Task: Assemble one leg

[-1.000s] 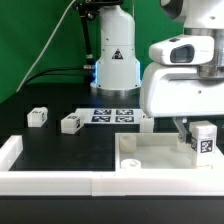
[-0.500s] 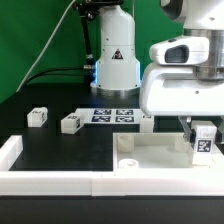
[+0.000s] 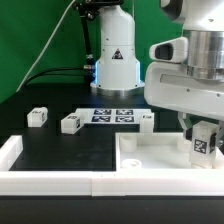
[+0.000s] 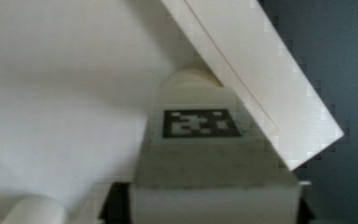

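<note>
Turned since the earlier frame, gripper (image 3: 204, 146) clamped on the leg (image 3: 203, 144), now at the white panel's (image 3: 150, 158) corner on the exterior view's right: light, rigid, smooth plastic post, best held across flat sides.

The leg (image 3: 204, 143) looks like smooth matt white plastic, with a flat printed black-and-white tag (image 4: 201, 122) on its side. The wide panel (image 3: 150, 160) under it has the same matt white plastic look. The surface (image 3: 60, 150) is black and matt, seemingly cloth. At 12 o'clock, the arm's base (image 3: 114, 60) is glossy white plastic. The marker board (image 3: 112, 116) looks flat and paper-like.
</note>
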Tool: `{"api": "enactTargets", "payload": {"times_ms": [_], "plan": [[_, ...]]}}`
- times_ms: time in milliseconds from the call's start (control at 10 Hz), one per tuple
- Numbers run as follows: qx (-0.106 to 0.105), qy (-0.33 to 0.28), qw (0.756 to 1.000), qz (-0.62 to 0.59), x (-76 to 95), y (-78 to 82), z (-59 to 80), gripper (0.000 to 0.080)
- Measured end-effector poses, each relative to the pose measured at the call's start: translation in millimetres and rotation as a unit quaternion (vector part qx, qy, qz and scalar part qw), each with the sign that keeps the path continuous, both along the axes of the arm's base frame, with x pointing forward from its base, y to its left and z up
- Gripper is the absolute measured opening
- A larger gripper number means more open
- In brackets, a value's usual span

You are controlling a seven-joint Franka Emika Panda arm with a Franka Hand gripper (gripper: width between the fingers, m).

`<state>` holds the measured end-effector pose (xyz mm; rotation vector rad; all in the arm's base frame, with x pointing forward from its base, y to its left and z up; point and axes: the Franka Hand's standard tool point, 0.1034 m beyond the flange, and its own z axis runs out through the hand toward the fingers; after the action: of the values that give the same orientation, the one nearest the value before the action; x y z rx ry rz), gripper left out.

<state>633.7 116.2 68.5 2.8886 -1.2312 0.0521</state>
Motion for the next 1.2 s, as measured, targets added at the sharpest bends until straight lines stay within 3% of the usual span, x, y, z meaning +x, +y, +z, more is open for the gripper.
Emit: {"api": "enactTargets", "payload": {"times_ms": [400,600,700,800,900,1000,1200], "plan": [[0.013,0.003,0.973,-0.232,-2.3,-3.8,-1.2,0.0291],[0.016,0.004,0.967,-0.256,-2.5,-4.6,-1.2,0.0291],[0.016,0.004,0.974,-0.228,-2.5,-4.5,-1.3,0.0406],[0.016,0.004,0.975,-0.223,-2.4,-3.4,-0.9,0.0406],[0.013,0.003,0.986,-0.169,-2.2,-2.0,-0.1,0.0561],[0.011,0.003,0.997,-0.075,-2.1,-0.8,0.3,0.0630],[0.005,0.003,0.999,0.042,-2.1,5.0,1.8,0.0646]]}}
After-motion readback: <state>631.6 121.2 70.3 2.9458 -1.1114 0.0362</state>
